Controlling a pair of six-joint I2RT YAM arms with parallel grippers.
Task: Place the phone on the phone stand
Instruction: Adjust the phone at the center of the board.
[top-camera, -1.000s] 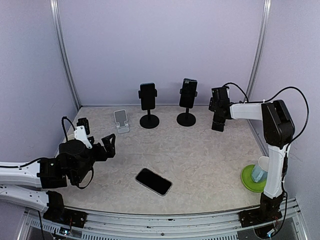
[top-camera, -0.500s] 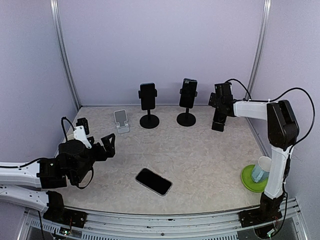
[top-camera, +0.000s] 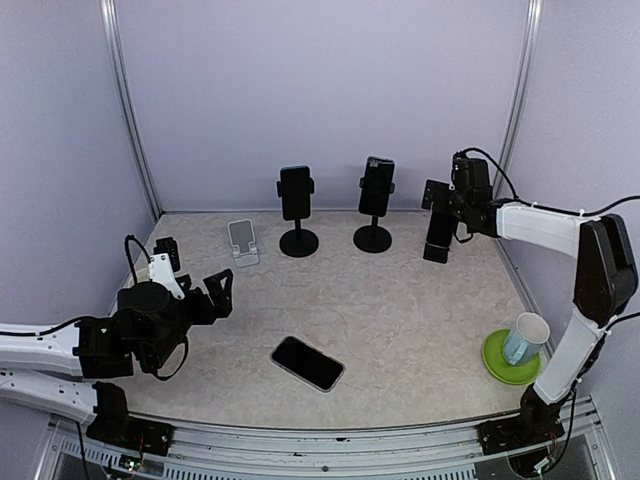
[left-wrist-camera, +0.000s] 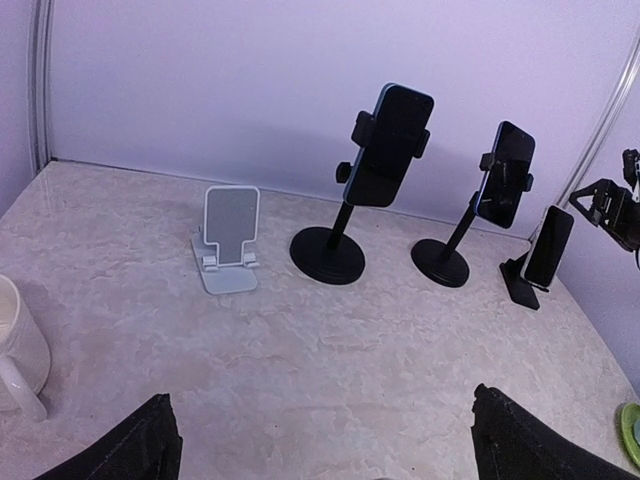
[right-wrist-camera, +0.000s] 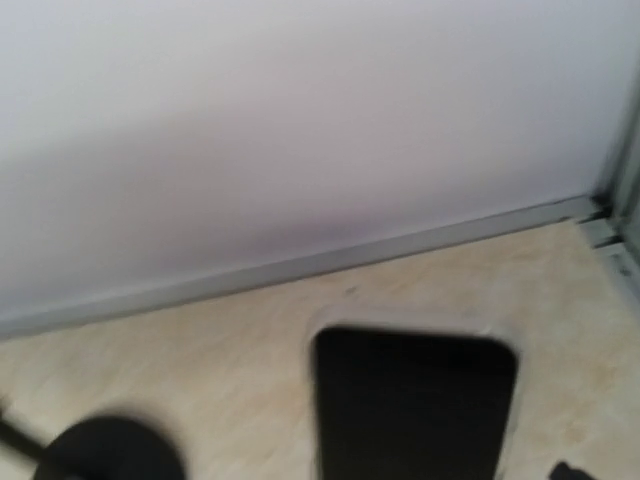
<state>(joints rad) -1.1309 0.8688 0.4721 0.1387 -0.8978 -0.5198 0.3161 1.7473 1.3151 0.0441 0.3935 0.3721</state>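
We see the phone (top-camera: 438, 236) leaning on the low black stand (left-wrist-camera: 520, 283) at the far right of the desk (top-camera: 400, 310). Right gripper (top-camera: 436, 196) hangs just above it, apart from it; it is wide open. Left gripper (top-camera: 216, 292) sits near left, fingers wide apart.

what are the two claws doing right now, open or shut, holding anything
left claw: open, holding nothing.
right claw: open; it sits just above the propped phone.
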